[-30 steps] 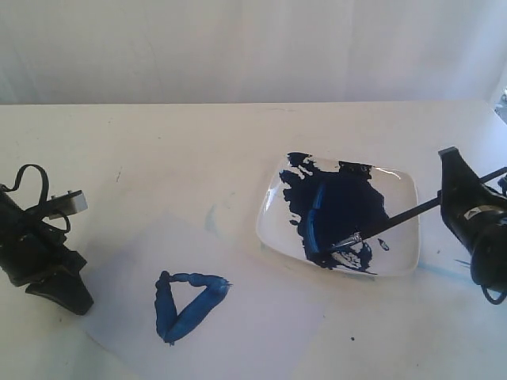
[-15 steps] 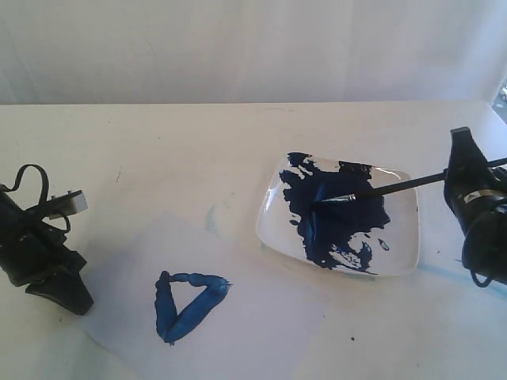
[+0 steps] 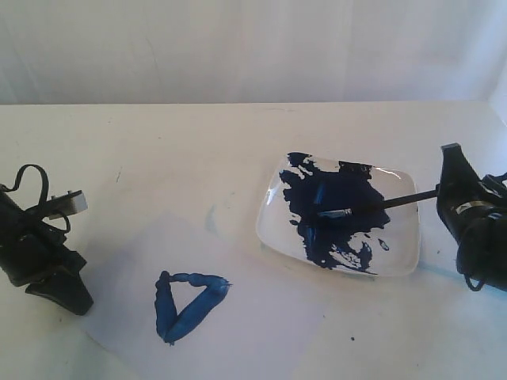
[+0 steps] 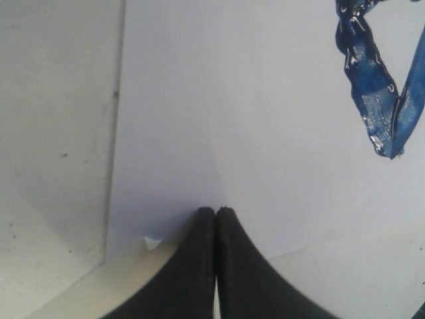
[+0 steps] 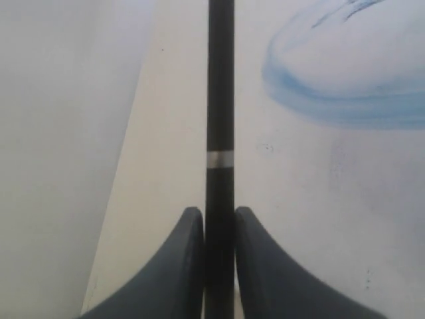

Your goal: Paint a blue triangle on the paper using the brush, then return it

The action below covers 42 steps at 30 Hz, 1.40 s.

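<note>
The dark-blue triangle (image 3: 188, 305) is painted on the pale paper (image 3: 238, 332) at the front of the table; part of the triangle (image 4: 375, 100) shows in the left wrist view. My right gripper (image 3: 444, 194) is shut on the black handle of the brush (image 3: 372, 206), whose silver ferrule and bristles rest on the blue paint in the white plate (image 3: 400, 257). The brush handle (image 5: 220, 100) runs straight out between the right gripper (image 5: 220, 216) fingers. My left gripper (image 4: 215, 211) is shut and empty, its tips resting on the paper (image 4: 199, 100) near its corner.
A big dark-blue paint blotch (image 3: 337, 210) covers much of the plate. Faint pale-blue smears mark the table (image 5: 345, 93) beside the plate and above the paper (image 3: 211, 218). A white backdrop closes the far side.
The right gripper lowered and shifted slightly left, bringing the brush down flatter across the plate. One second ago the bristles were slightly farther back on the plate; now they lie at its middle. The left arm stayed still.
</note>
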Motion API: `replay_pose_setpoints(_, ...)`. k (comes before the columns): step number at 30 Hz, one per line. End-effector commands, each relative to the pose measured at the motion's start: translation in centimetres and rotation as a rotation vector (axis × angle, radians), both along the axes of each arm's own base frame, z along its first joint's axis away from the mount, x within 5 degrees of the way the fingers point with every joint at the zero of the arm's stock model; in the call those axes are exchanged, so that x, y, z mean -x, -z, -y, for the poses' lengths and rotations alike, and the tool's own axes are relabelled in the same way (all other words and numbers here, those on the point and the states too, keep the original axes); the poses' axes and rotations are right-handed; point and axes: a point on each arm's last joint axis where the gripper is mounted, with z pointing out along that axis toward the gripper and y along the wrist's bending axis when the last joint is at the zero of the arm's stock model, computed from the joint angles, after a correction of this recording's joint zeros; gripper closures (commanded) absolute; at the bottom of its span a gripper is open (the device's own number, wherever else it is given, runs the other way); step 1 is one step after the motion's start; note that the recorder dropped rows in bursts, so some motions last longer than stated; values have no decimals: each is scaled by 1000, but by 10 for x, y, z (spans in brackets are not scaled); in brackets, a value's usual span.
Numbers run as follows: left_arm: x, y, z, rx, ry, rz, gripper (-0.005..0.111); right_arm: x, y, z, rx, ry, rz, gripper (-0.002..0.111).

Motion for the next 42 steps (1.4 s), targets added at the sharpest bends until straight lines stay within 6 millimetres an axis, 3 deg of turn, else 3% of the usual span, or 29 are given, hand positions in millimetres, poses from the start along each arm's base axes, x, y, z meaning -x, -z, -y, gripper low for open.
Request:
replay_pose_setpoints(1, 1, 0, 0, 12, 1, -18, 107, -1, 0, 1, 7, -2, -8, 93)
replay_pose_setpoints(4, 1, 0, 0, 12, 1, -18, 107, -1, 0, 1, 7, -2, -8, 92)
replay_pose_setpoints(13, 1, 0, 0, 13, -1, -18, 107, 0, 1, 1, 4, -5, -22, 72)
replay_pose_setpoints(20, 1, 0, 0, 13, -1, -18, 107, 6, 1, 2, 13, -23, -30, 67)
replay_pose_setpoints(26, 1, 0, 0, 13, -1, -17, 107, 20, -17, 4, 23, -51, 21, 68)
replay_pose_setpoints(31, 1, 0, 0, 12, 1, -18, 107, 29, -48, -1, 75, -185, 147, 68)
replay_pose_setpoints(35, 2, -1, 0, 14, 5, -24, 107, 35, -73, -4, 239, -288, 230, 79)
replay_pose_setpoints(40, -2, -8, 1, 35, 25, -31, 107, 46, -108, -3, 488, -367, 305, 108)
replay_pose_setpoints(42, -4, -11, 2, 45, 35, -34, 107, 52, -120, -3, 580, -396, 321, 108)
